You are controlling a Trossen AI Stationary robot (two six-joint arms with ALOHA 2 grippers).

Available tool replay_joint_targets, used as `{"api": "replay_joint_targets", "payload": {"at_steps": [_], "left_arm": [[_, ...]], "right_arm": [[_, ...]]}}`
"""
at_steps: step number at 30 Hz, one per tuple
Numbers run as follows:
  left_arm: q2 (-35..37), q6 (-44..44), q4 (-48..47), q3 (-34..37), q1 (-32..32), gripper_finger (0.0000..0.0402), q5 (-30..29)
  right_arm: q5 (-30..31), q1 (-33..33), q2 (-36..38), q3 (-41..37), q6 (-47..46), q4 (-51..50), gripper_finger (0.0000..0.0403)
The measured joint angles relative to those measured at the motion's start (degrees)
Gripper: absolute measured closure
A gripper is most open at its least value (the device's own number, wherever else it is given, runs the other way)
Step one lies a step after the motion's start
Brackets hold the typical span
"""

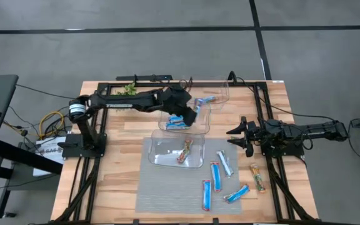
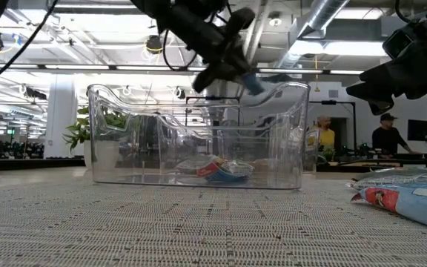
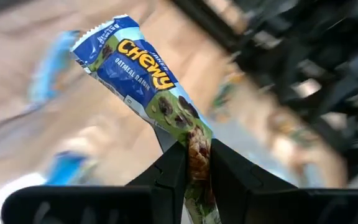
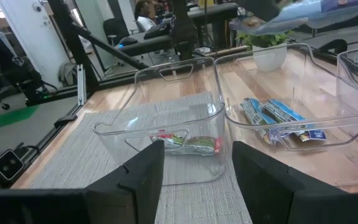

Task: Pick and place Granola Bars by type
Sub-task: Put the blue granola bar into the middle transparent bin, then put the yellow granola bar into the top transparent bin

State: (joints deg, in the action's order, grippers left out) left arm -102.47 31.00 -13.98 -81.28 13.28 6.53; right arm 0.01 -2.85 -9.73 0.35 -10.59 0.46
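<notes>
The high view looks straight down on the whole tabletop [image 1: 111, 181]; the low view sits at mat level — both share the nearest clear bin [image 1: 177, 152] with the right wrist view.

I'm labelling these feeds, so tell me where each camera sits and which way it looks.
High view: overhead, facing straight down; both arms, left gripper over the bins.
Low view: table height, level through the near clear bin; arms above.
Left wrist view: past its fingers, shut on a blue bar.
Right wrist view: past the open right gripper toward the bins.
Shared: the red bar in the near bin, also in high and low views.
</notes>
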Motion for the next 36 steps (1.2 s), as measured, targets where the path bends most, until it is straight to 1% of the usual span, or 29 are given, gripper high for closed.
{"api": "replay_joint_targets", "payload": {"at_steps": [5, 9, 17, 20, 25, 28, 32, 36], "left_arm": [[1.12, -5.44, -9.57, 0.0, 0.53, 0.0343, -4.26], [1.24, -7.93, -13.97, 0.0, 0.5, 0.0343, -4.51], [1.24, -7.87, -15.26, 0.0, 0.5, 0.0339, -4.68], [1.24, -7.76, -15.27, 0.0, 0.5, 0.0321, -4.45], [1.24, -7.78, -15.26, 0.0, 0.5, 0.0272, -5.29], [1.24, -7.76, -15.1, 0.0, 0.5, 0.0249, -5.34], [1.24, -7.56, -14.86, 0.0, 0.5, 0.0234, -4.7], [1.24, -3.88, -13.2, 0.0, 0.5, 0.0233, -1.53]], "right_arm": [[0.0, 0.0, -0.01, 0.01, 0.0, -0.01, 0.0219], [0.0, 0.0, 0.01, 0.01, 0.0, 0.01, 0.0219], [0.0, -0.01, -0.01, 0.0, 0.0, 0.0, 0.0219], [0.0, 0.0, -0.01, 0.01, 0.0, -0.01, 0.0219], [0.0, 0.0, 0.01, 0.01, 0.0, 0.0, 0.0219], [0.0, 0.0, -0.01, -0.01, 0.0, -0.01, 0.0219], [0.01, 0.0, -0.01, 0.0, 0.0, -0.01, 0.0219], [0.0, 0.0, 0.01, 0.01, 0.0, -0.01, 0.0219]]}}
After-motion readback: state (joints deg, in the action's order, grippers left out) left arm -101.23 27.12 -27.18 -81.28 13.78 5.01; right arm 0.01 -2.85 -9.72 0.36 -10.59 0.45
